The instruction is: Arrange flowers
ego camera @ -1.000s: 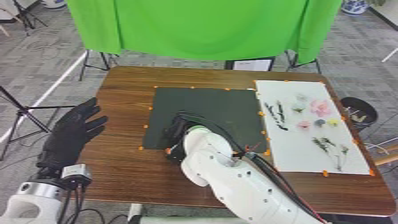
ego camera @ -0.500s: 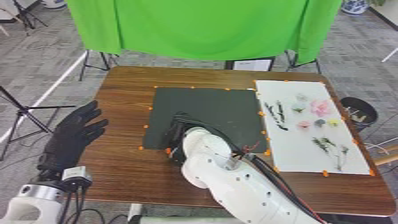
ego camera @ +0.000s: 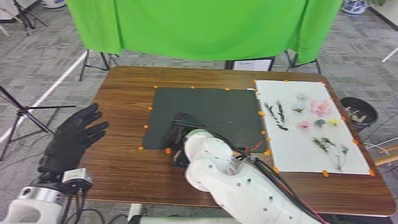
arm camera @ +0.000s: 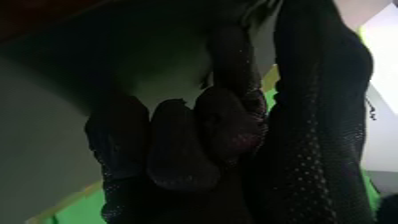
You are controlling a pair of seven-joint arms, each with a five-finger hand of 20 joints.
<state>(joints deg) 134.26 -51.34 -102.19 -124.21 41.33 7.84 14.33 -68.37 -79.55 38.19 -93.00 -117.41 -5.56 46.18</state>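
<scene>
In the head view, my right arm comes in over the near edge of the brown table point(ego camera: 120, 170), with the right hand point(ego camera: 180, 135) at the left part of the dark mat point(ego camera: 222, 110), by its near side. My left hand point(ego camera: 64, 145) is over the table's left edge, well apart from the mat, its fingers loosely extended. On the white sheet point(ego camera: 289, 157), to the right of the mat, I see a large pink flower point(ego camera: 320, 107), a smaller pink flower point(ego camera: 304, 125) and a yellow flower point(ego camera: 334, 122) near one another. Leafy stems point(ego camera: 333, 150) lie nearer me, and a dark sprig point(ego camera: 277, 116) lies along the sheet's left side.

In the right wrist view, the right hand point(arm camera: 320, 100) is deep in shadow; I cannot tell whether it is gripping anything. Pale and bright green patches show around the glove.
</scene>
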